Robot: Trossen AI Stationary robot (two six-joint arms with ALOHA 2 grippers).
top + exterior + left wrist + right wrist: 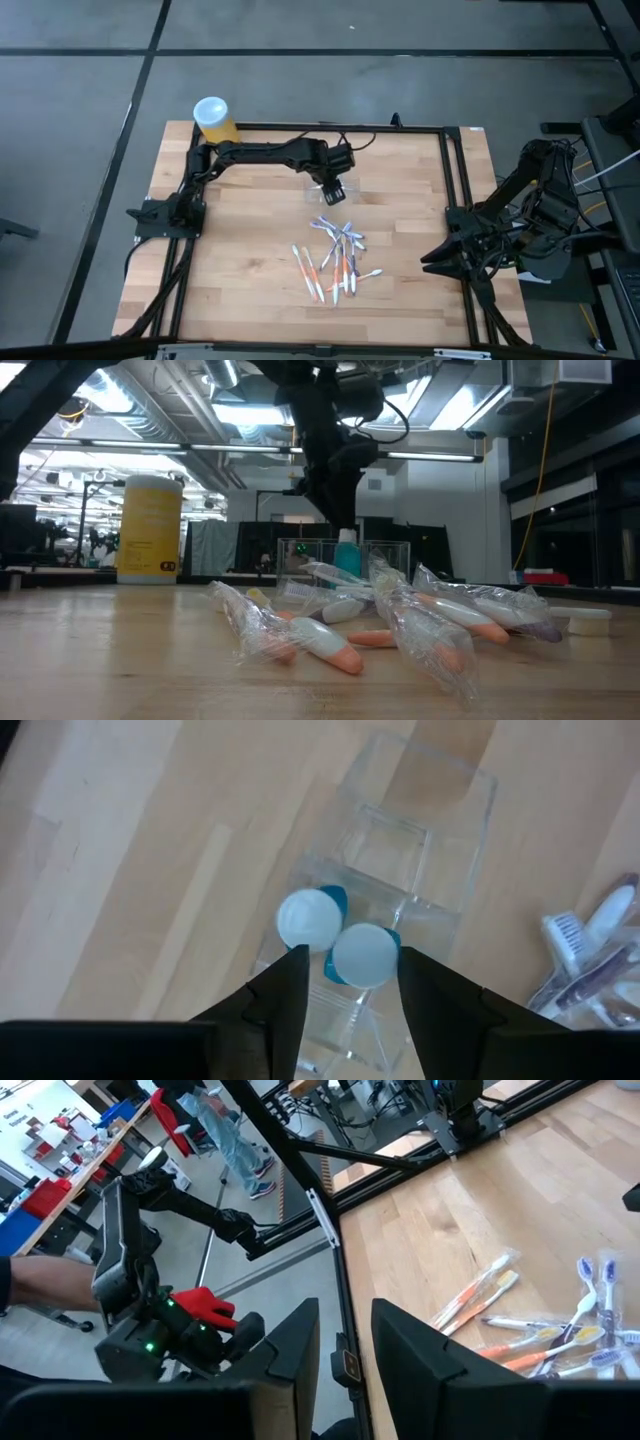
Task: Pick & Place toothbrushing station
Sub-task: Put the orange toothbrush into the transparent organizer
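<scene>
While the left gripper (334,190) hangs over the far middle of the table in the high view, the toothbrushing station (345,186) shows only as a faint clear shape right under and beside its fingertips, so it lies straight below the jaws rather than off to one side. The right gripper (440,257) waits at the right table edge, well apart from the holder; the left arm is plainly the nearer one. A heap of wrapped toothbrushes (338,260) lies nearer the front edge, clear of the jaws.

From the low view, the left gripper (335,505) comes down from above onto the toothbrushing station (385,560), which stands upright on the wood behind the toothbrushes (400,622). A teal bottle (347,555) rises inside the holder just below the fingertips.

Looking through the left wrist view, the left gripper (352,970) has its jaws apart, one finger to each side of the right one of two white-capped bottles (340,935) standing in the near compartment. The toothbrushing station (415,850) runs lengthwise away from the jaws, its long axis ahead of the fingers, not across them. Whether the fingers touch the clear walls I cannot tell.

By the right wrist view, the right gripper (345,1345) stands with jaws apart and empty, hanging over the table's edge rail.
</scene>
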